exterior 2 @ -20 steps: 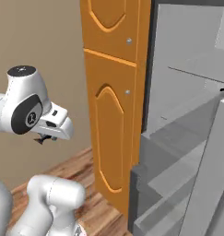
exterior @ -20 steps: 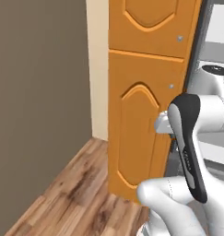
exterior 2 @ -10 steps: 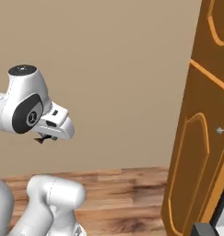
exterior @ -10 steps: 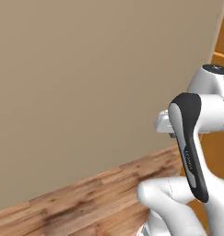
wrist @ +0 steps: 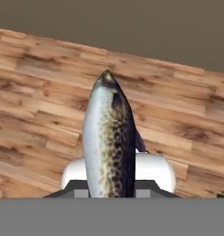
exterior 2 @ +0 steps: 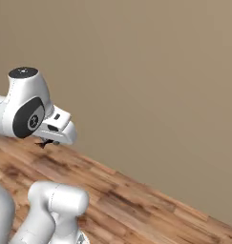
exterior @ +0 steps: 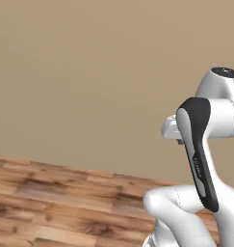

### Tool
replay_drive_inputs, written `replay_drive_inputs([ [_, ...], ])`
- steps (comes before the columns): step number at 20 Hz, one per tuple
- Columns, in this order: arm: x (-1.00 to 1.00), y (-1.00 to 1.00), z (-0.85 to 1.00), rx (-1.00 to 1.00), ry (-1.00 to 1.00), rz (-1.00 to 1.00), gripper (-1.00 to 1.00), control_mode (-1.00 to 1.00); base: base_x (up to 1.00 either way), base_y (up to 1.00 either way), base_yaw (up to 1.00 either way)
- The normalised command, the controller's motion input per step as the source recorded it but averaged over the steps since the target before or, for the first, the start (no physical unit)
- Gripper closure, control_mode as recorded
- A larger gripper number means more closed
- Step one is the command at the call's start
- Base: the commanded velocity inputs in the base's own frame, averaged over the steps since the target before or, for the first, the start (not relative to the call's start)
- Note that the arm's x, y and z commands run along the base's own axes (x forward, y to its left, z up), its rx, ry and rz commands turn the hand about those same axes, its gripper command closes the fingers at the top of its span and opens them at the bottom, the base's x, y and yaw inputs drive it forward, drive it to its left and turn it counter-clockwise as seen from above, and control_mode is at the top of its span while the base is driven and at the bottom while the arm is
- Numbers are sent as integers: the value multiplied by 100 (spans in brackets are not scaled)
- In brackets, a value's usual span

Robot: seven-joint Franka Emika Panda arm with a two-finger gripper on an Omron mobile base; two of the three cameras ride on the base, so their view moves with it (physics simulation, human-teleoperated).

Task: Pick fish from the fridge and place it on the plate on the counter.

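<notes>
Left base view: plain tan wall [exterior: 89,72], wood floor [exterior: 65,202], no plate yet | right base view: gripper [exterior 2: 47,142] mid-air | hand view: you're pinching fish [wrist: 109,138] by its body; a fast swing could slip it.

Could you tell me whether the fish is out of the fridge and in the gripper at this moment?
Out and held: the fish rises from the gripper, shut on it, above the wooden floor.
</notes>
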Motion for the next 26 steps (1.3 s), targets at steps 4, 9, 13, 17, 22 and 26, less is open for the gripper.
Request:
replay_drive_inputs([
  [4, 0, 0, 0, 0, 0, 0, 100, 100, 0, 0, 100],
  [9, 0, 0, 0, 0, 0, 0, 100, 100, 2, 0, 100],
  [13, 0, 0, 0, 0, 0, 0, 100, 100, 17, 0, 99],
  [17, 0, 0, 0, 0, 0, 0, 100, 100, 38, 0, 95],
  [22, 0, 0, 0, 0, 0, 0, 100, 100, 61, -11, 87],
  [26, 0, 0, 0, 0, 0, 0, 100, 100, 72, -46, 73],
])
